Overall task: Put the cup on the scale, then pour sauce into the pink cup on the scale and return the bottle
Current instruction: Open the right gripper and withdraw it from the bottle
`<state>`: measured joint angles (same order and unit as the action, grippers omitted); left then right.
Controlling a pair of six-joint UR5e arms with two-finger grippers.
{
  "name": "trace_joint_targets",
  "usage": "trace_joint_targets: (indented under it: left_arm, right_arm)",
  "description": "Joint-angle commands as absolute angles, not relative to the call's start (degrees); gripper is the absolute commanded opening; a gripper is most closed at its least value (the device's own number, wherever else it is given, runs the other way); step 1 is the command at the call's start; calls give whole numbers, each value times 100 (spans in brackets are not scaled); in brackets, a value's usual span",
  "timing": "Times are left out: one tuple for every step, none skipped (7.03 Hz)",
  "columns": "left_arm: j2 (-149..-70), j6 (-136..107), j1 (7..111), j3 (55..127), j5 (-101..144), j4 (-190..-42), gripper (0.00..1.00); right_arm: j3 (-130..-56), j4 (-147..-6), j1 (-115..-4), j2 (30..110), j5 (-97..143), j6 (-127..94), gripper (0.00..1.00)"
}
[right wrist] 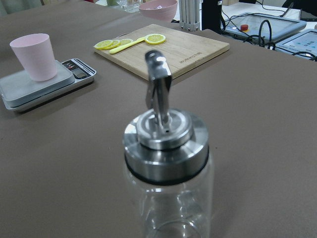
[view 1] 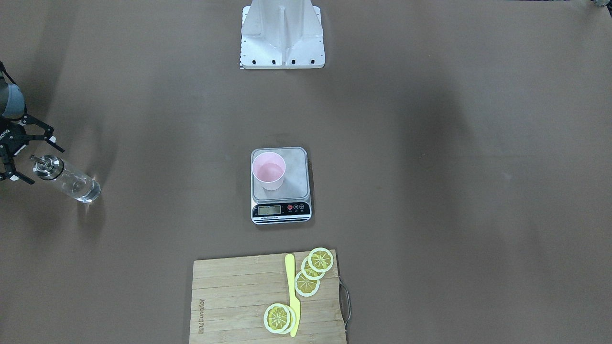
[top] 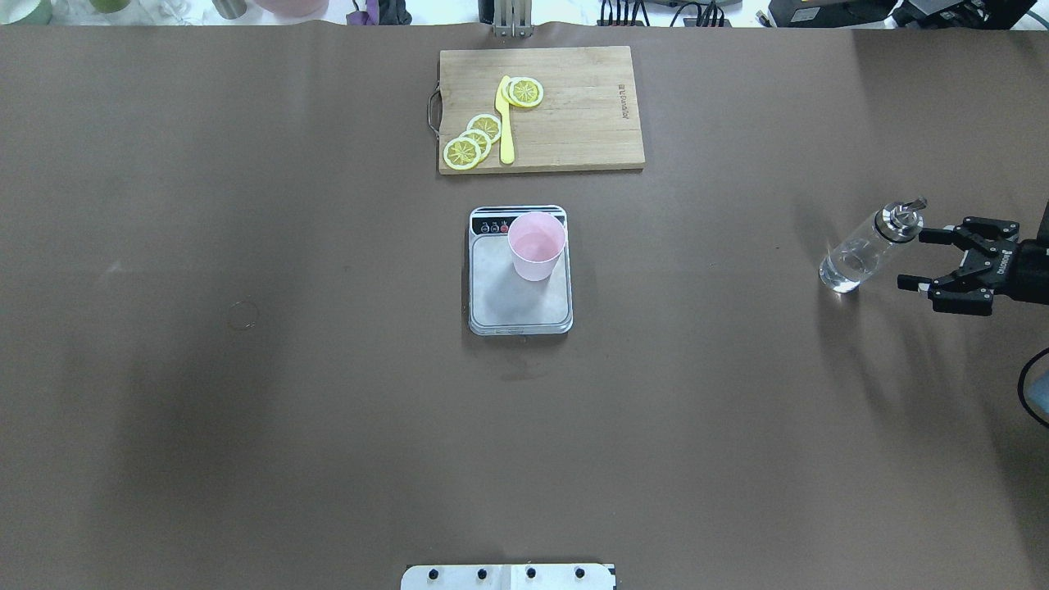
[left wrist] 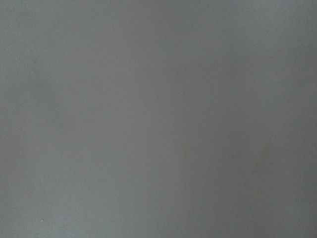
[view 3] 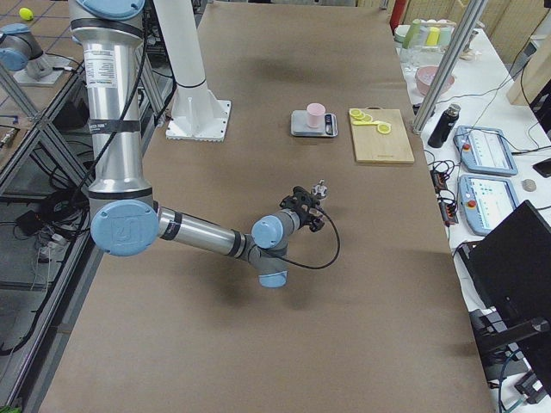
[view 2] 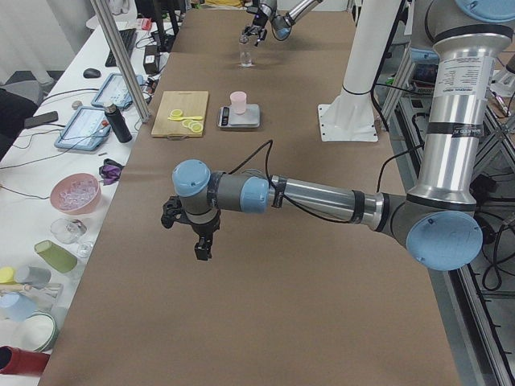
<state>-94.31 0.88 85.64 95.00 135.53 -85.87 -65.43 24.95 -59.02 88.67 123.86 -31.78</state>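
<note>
Overhead view: pale pink tapered plastic cup (top: 537, 246) on steel-topped kitchen scale (top: 516, 305), platform's 1 o'clock corner, clear liquid inside; slim clear glass bottle (top: 856, 258) upright on tabletop (top: 246, 410), 3 o'clock of scale, part-filled; right gripper (top: 911, 260) open beside its cap; left gripper (view 2: 187, 235): open; bamboo cutting board (top: 574, 123) mark reads roughly "Joyoung".
</note>
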Motion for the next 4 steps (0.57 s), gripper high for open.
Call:
trace_joint_targets:
  left_arm:
    - [-9431, 88, 8569, 9501, 13553, -8587, 99]
    - [-9431, 88, 8569, 9510, 13553, -8587, 99]
    - [-9431, 88, 8561, 9501, 13553, -8587, 99]
    - [-9431, 88, 8569, 9501, 13553, -8587, 99]
  right_arm:
    - [-6566, 2165, -6553, 8956, 13197, -3522, 100]
    - [-6583, 1597, -7157, 8878, 13836, -3533, 100]
    - [-6592, 1051, -7650, 8833, 14313, -3525, 100]
    - [-6609, 541, -7977, 8807, 14500, -3524, 100]
